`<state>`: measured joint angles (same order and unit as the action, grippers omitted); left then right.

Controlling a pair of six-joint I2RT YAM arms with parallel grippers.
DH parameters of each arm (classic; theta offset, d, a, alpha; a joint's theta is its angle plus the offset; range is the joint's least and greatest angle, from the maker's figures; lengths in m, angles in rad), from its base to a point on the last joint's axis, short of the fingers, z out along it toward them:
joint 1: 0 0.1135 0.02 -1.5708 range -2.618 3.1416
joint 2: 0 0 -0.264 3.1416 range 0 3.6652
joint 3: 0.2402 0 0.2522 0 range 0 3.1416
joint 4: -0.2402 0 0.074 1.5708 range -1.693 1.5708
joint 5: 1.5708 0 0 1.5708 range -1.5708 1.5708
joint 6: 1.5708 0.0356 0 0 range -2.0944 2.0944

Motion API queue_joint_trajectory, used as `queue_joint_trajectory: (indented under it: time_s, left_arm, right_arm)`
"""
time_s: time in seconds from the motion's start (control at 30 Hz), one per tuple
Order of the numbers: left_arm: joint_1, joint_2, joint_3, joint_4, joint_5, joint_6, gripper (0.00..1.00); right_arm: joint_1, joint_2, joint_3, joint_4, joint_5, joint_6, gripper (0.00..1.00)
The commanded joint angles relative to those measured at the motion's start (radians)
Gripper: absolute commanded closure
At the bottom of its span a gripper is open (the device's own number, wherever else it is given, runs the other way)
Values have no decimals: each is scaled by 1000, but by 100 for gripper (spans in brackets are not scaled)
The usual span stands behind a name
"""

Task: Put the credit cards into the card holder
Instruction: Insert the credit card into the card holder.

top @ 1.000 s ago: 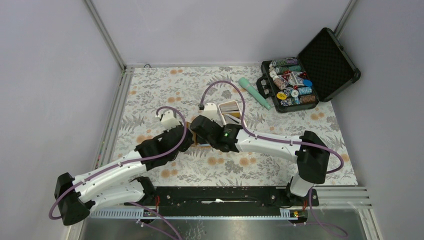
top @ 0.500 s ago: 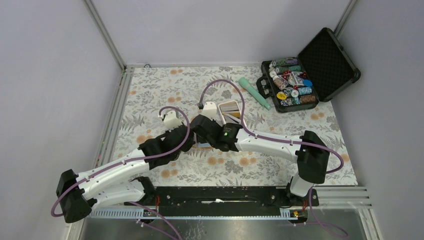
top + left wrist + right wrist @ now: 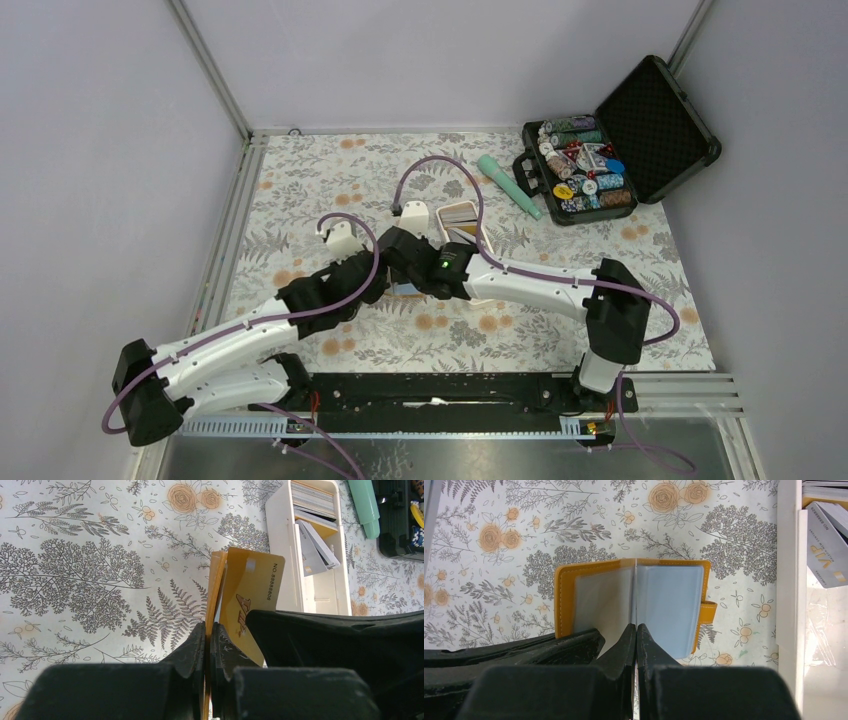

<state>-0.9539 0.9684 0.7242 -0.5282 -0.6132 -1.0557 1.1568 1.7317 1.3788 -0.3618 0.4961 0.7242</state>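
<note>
Over floral cloth [image 3: 589, 510], right jaws pinch card holder [image 3: 674, 605], left jaws clamp its cover [image 3: 250, 590].

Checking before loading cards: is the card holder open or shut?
Open: the card holder has both covers spread apart, clear pockets showing.

I see both arms stretched forward and angled inward, wrists close together in the middle. The left arm [image 3: 240, 335] lies low, running diagonally to the right; the left gripper [image 3: 209, 630] is pinched tight on the card [image 3: 250, 590] holder's cover held edge-up. The right arm [image 3: 540, 285] reaches leftward, and the right gripper [image 3: 636, 630] is closed on a clear leaf of the holder [image 3: 566, 595].
</note>
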Motion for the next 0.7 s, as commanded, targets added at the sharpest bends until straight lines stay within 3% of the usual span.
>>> queue_joint_trajectory:
  time_s: [0.0, 0.67]
  left_arm:
    - [-5, -22, 9, 54, -30, -16, 100]
    - [-5, -89, -29, 95, -48, -57, 100]
  right_arm:
    - [11, 28, 41, -28, 63, -11, 100]
    - [21, 66, 41, -32, 41, 4, 100]
